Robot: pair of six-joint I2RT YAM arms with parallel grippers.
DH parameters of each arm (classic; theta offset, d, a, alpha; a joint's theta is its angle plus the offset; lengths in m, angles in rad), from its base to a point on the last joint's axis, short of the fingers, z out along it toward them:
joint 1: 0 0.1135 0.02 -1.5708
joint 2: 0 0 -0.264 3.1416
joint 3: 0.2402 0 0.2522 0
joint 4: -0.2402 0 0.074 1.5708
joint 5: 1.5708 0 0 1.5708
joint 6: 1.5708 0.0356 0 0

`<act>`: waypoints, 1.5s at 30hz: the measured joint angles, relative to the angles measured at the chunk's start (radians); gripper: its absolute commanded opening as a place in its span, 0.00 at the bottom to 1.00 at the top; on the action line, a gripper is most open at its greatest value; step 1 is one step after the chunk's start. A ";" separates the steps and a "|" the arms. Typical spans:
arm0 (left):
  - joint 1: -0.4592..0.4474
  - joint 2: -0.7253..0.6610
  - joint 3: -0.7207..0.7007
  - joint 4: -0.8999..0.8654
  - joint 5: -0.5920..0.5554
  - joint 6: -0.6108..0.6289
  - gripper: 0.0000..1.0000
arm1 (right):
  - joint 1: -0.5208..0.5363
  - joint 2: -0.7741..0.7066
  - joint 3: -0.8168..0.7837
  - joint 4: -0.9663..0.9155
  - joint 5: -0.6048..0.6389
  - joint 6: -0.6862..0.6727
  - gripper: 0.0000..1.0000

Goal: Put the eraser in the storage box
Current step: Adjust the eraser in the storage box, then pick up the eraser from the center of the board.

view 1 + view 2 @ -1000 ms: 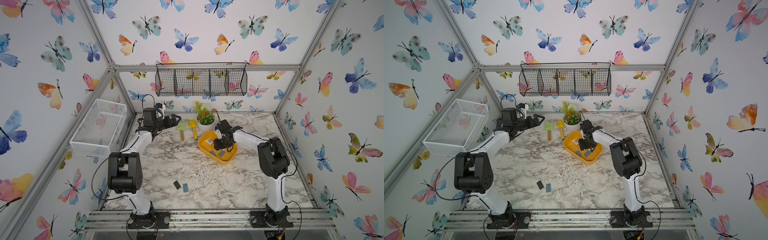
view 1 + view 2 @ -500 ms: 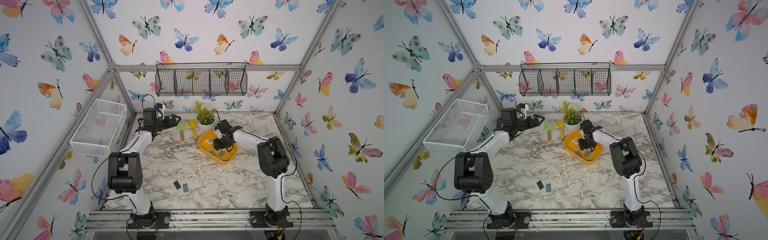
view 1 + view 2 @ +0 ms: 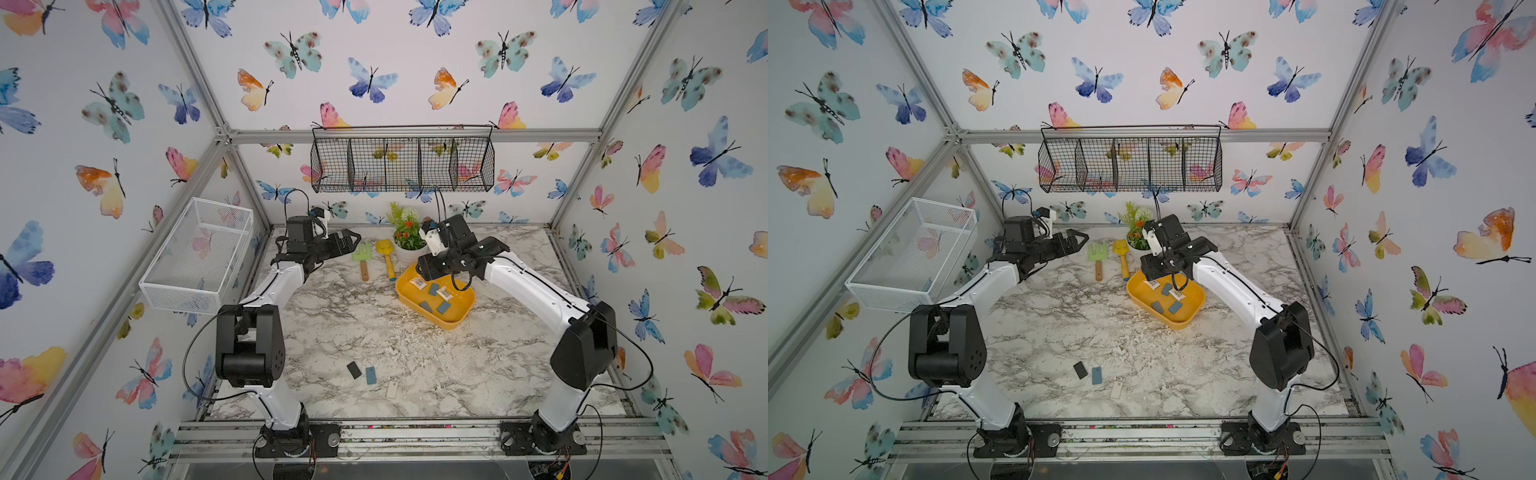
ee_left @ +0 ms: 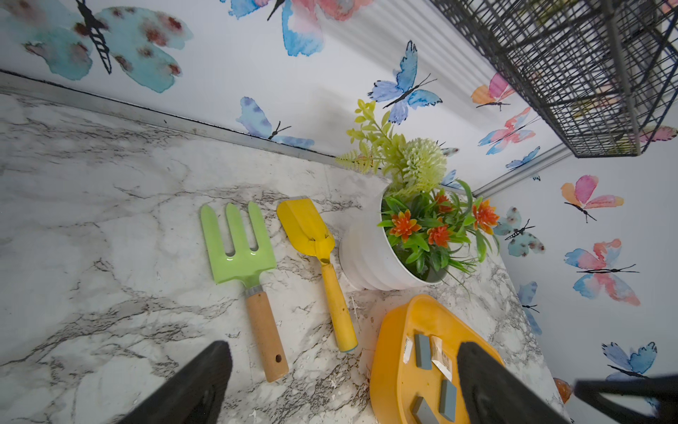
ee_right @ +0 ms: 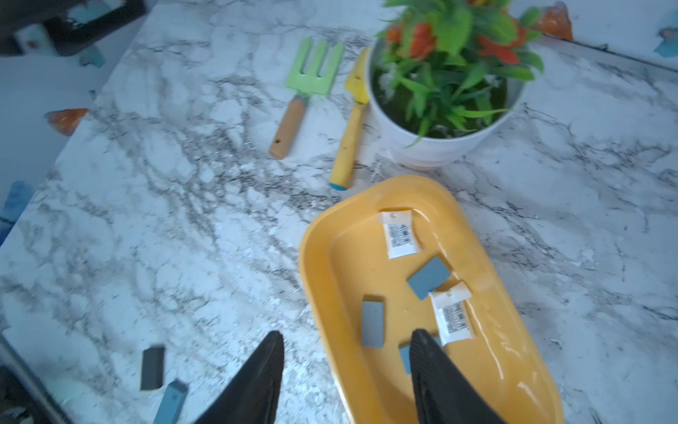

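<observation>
Two grippers: both stand with fingers apart and nothing held between them.
White mesh basket (image 3: 195, 257): fixed to the side wall, on the outer side of the left fingers and well apart from them.
Left gripper (image 3: 343, 244): fingers (image 4: 205, 381) spread wide, empty, raised clear of the table (image 3: 374, 332).
Dark eraser (image 3: 354, 370): flat on the table near its front edge, well apart from both sets of fingers.
Blue eraser (image 3: 370, 375): just beside the dark eraser, equally far from the fingers.
White packet (image 3: 392, 390): near the blue eraser, flat on the table, untouched.
Green rake (image 4: 238, 253): flat on the table ahead of the left fingers, no contact.
Yellow shovel (image 4: 312, 235): just beside the rake; in the left wrist view its handle end shows between the two left fingers, down on the table.
Plant pot (image 4: 367, 257): white, upright, just beside the shovel blade, ahead of both sets of fingers.
Right gripper (image 5: 346, 336): fingers (image 5: 440, 381) partly apart, empty; one finger hangs over the box interior, its partner over the table just outside the long wall.
Storage box (image 5: 312, 264): yellow, on the table beneath the right fingers.
Blue-grey erasers (image 5: 372, 323): three, inside the storage box; one is partly hidden behind a right finger.
Tagged packets (image 5: 399, 235): two, white, inside the storage box, ahead of the right fingers.
Black wire basket (image 3: 403, 160): on the rear wall, high above both sets of fingers.
</observation>
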 measured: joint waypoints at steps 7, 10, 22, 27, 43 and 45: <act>0.043 -0.017 -0.001 -0.003 -0.021 -0.032 0.98 | 0.280 -0.039 -0.187 -0.053 -0.095 0.109 0.60; 0.093 -0.056 -0.032 0.015 -0.025 -0.056 0.98 | 0.332 -0.022 -0.253 -0.059 -0.105 0.159 0.60; 0.257 -0.240 -0.279 0.121 -0.013 -0.149 0.98 | 0.452 0.245 -0.129 -0.021 -0.051 0.260 0.63; 0.276 -0.262 -0.310 0.142 -0.009 -0.169 0.98 | 0.491 0.330 -0.032 -0.025 -0.028 0.276 0.65; 0.317 -0.301 -0.343 0.161 0.051 -0.199 0.98 | 0.541 0.426 0.021 -0.119 0.028 0.319 0.67; 0.318 -0.301 -0.343 0.162 0.055 -0.200 0.98 | 0.541 0.427 0.024 -0.123 0.033 0.318 0.67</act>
